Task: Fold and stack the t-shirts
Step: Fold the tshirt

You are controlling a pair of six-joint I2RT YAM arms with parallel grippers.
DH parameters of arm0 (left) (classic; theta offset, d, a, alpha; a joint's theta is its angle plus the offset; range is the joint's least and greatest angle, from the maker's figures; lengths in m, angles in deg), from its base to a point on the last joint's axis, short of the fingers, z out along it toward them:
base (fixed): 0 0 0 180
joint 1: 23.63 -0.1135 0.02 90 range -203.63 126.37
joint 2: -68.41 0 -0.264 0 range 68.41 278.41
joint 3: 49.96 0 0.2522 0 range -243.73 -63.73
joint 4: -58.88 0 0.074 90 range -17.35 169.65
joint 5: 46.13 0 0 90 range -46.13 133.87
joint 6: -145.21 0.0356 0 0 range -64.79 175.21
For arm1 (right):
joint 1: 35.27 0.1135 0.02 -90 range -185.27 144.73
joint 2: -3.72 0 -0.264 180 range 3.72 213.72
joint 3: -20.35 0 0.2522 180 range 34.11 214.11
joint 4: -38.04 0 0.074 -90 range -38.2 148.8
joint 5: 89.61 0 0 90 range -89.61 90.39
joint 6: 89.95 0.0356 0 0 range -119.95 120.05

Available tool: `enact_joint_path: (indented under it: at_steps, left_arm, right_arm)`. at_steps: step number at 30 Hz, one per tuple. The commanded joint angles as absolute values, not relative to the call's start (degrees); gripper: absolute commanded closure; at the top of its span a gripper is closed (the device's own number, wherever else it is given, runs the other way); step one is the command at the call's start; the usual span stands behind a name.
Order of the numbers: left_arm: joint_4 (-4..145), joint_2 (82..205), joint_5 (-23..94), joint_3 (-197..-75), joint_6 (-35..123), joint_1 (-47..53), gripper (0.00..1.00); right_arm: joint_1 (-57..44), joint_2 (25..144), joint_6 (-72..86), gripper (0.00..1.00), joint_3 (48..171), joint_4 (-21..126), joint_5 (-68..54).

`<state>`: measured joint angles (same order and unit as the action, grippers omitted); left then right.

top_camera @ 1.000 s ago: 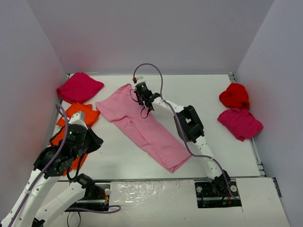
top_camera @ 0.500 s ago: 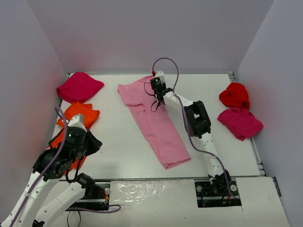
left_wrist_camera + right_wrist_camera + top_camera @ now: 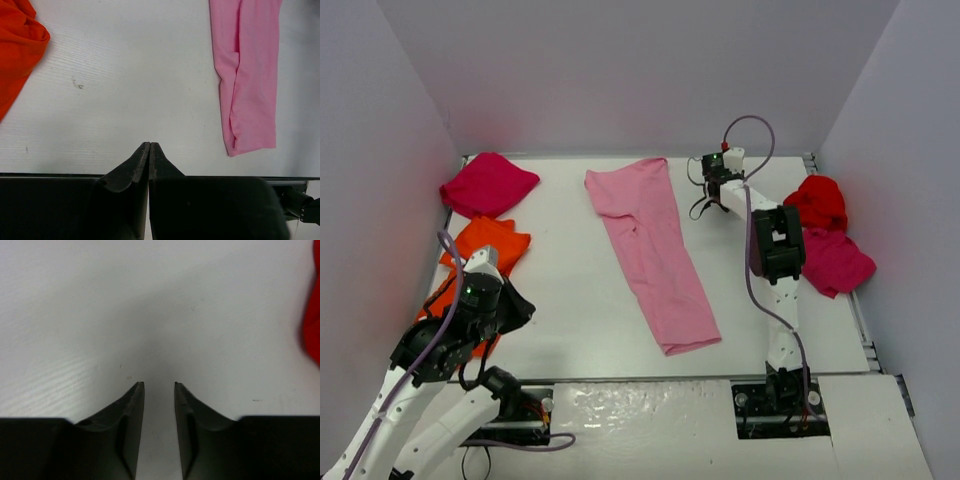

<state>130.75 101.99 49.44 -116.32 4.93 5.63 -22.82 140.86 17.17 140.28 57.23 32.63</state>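
Light pink t-shirt (image 3: 650, 250): soft matt cloth, lightly creased. Orange t-shirt (image 3: 15, 45): matt cloth, rumpled. Table (image 3: 125, 75): white, matt, finely ribbed grain, a few dark scuffs. Left gripper (image 3: 150, 144) and right gripper (image 3: 159, 384): smooth black matt plastic.

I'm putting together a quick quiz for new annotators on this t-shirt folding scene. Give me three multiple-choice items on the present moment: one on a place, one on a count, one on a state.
1. Where does the pink t-shirt lie?
A. laid out long, mid-table
B. bunched in the far left corner
C. balled up at the near edge

2. How many magenta-crimson t-shirts show from above?
A. one
B. two
C. four

3. The right gripper is:
A. shut on cloth
B. slightly open, empty
C. out of every view

Answers:
1. A: it lies flat on the table between the arms.
2. B: one sits at the far left, one at the right.
3. B: the wrist view shows a gap between the fingers, with only bare table in it.
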Motion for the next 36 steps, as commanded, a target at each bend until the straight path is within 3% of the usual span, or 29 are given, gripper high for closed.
enact_joint_path:
  at_steps: [1,3,7,10,16,29,36]
  left_arm:
    - [127.2,103.2,49.7,-117.3,3.8,6.0,1.00]
    - [126.5,103.2,49.8,-117.1,3.7,6.0,1.00]
    - [125.1,104.6,48.6,-115.8,3.5,6.0,1.00]
    - [124.4,104.8,47.6,-115.2,3.0,6.0,1.00]
    - [126.5,103.1,48.5,-115.4,2.8,6.1,1.00]
    - [125.6,104.6,49.6,-114.6,3.7,6.1,1.00]
    - [126.0,104.6,49.5,-114.9,3.9,6.1,1.00]
  right_arm:
    - [-14.3,128.9,15.7,0.66,141.3,54.3,33.3]
    - [-12.5,128.2,14.5,0.67,142.4,54.3,30.9]
    - [-8.2,132.0,12.1,1.00,153.6,55.8,15.7]
    - [-8.2,138.4,13.5,1.00,163.2,57.0,4.0]
    - [-8.8,148.6,15.4,1.00,171.7,56.9,-3.4]
    - [-9.0,150.9,13.9,1.00,166.0,55.2,-6.3]
    - [-9.2,149.2,10.4,1.00,156.9,56.9,4.7]
